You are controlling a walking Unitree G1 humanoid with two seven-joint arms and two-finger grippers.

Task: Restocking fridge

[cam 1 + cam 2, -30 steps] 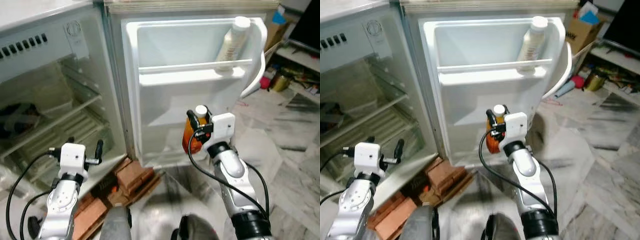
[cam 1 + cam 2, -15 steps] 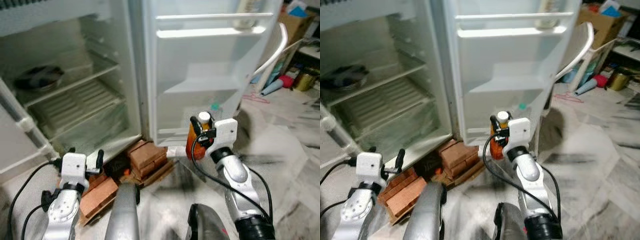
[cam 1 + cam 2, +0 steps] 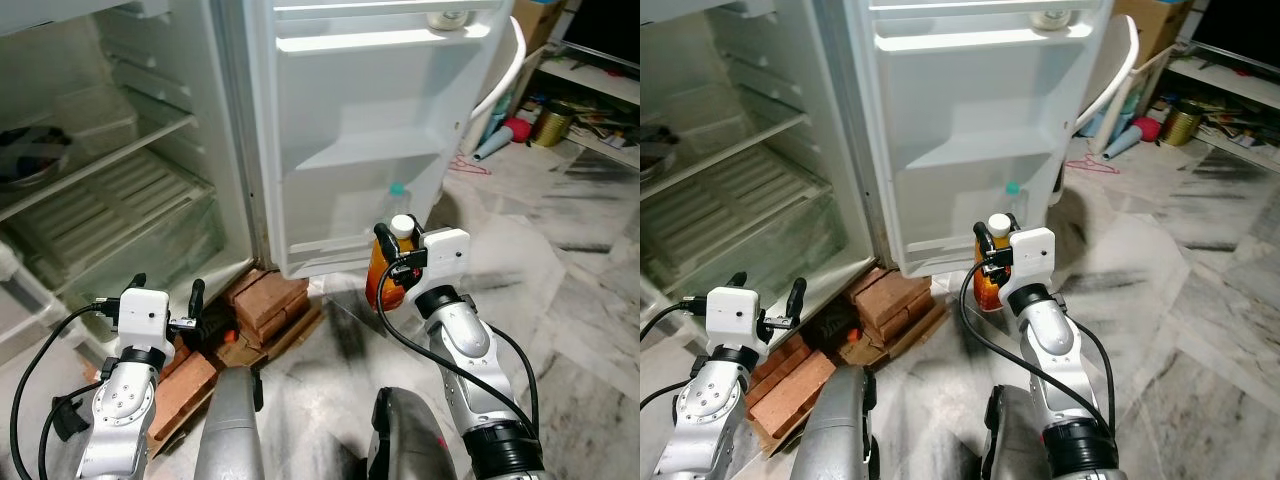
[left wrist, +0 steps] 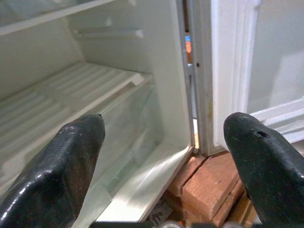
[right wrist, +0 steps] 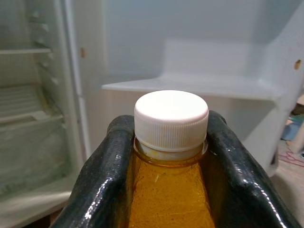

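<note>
The left gripper (image 3: 168,296) hangs low with its two black fingers (image 4: 71,156) spread wide and empty. Ahead of it stands the white fridge cabinet with clear shelves (image 3: 110,190), and just below and beside it lie red-brown bricks (image 3: 265,300) stacked under the fridge's front corner. The open white fridge door with moulded shelves (image 3: 370,150) rises directly beyond the right gripper (image 3: 391,262), whose fingers are clamped round the neck of an amber plastic bottle with a white screw cap (image 5: 170,175), held upright before the door's lowest shelf.
</note>
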